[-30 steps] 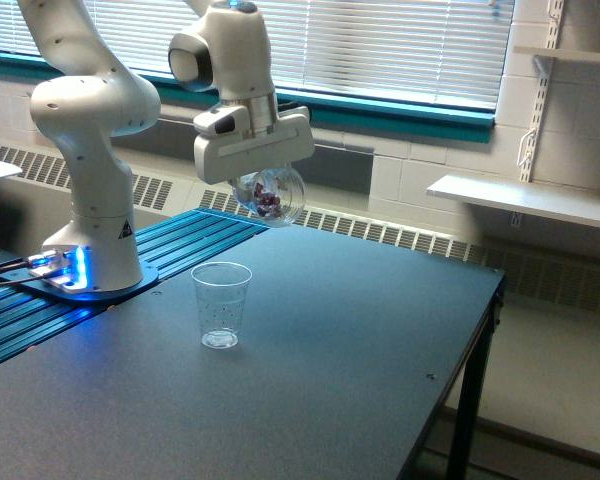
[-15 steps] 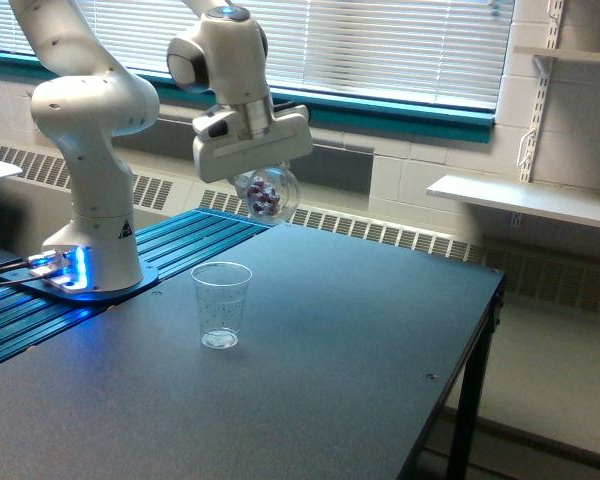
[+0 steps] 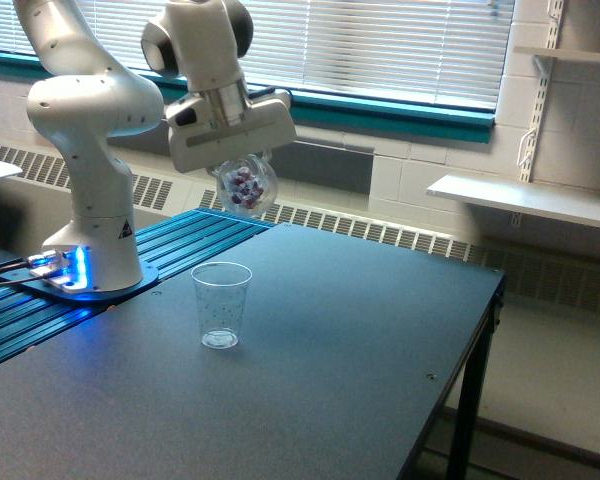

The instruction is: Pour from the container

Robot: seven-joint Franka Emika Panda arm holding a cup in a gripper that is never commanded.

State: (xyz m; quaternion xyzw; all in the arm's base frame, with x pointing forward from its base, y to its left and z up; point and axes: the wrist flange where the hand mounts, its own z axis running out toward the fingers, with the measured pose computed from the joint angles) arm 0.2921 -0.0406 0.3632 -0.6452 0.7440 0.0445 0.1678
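The container (image 3: pixel 246 185), a clear tumbler with reddish-purple and white pieces inside, hangs in the air tilted with its mouth toward the camera. My gripper (image 3: pixel 238 166) is shut on it from the side; the fingers are mostly hidden behind the white hand body. A second clear, faintly speckled cup (image 3: pixel 221 304) stands upright on the dark table (image 3: pixel 310 380), below and slightly to the exterior view's left of the held container, well apart from it.
The arm's white base (image 3: pixel 92 250) stands on a blue ribbed plate (image 3: pixel 160 255) at the exterior view's left. A radiator and window blinds run along the back wall. A white shelf (image 3: pixel 525 200) projects at the right. The table's edge drops off at the right.
The gripper and the container have moved up and toward the exterior view's left, now nearly above the standing cup. The cup on the table has not moved.
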